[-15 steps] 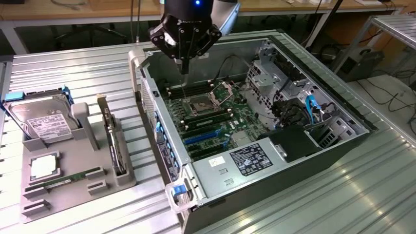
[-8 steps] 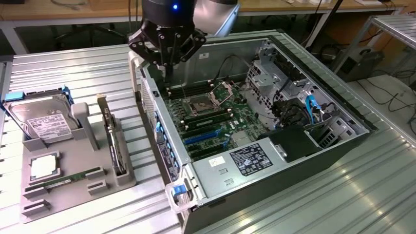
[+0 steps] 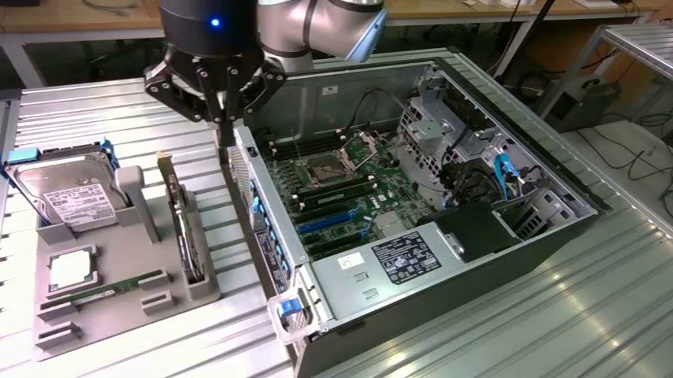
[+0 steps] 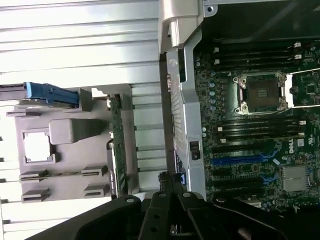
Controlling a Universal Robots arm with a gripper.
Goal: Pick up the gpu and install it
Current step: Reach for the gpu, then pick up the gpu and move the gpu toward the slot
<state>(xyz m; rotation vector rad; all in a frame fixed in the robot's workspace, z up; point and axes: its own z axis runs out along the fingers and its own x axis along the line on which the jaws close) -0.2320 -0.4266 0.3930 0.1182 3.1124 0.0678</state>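
One arm, one tool [image 3: 224,140], and its fingers are pressed together on nothing at all. It hangs over the strip of ribbed metal tabletop [image 3: 126,118] between the grey holder [image 3: 126,276] and the open computer case [image 3: 547,181], right beside the case's rear wall.

And there is the gpu [image 3: 181,228], just the one. It stands on its long edge in a slot of the grey holder, on the side nearest the case, with its pale bracket strip at the end closer to the tool. The tool is above and to the side of it, not touching. In the wrist view the gpu [image 4: 117,145] shows edge-on as a thin green-and-dark line, and the tool [image 4: 170,187] sits apart from it, towards the case wall.

Counting the rest of the holder: one hard drive [image 3: 68,193] with a white label, propped up in a blue-trimmed carrier; one square processor chip [image 3: 72,268] lying flat; one narrow green memory stick [image 3: 105,293] standing on its long edge near the holder's front.

One case, lying on its side with the panel off. Inside, one motherboard [image 3: 336,189], one processor socket [image 4: 262,92] with its frame open, and at least two blue expansion slots [image 4: 245,161]. One labelled power supply [image 3: 405,256] sits at the case's near end.
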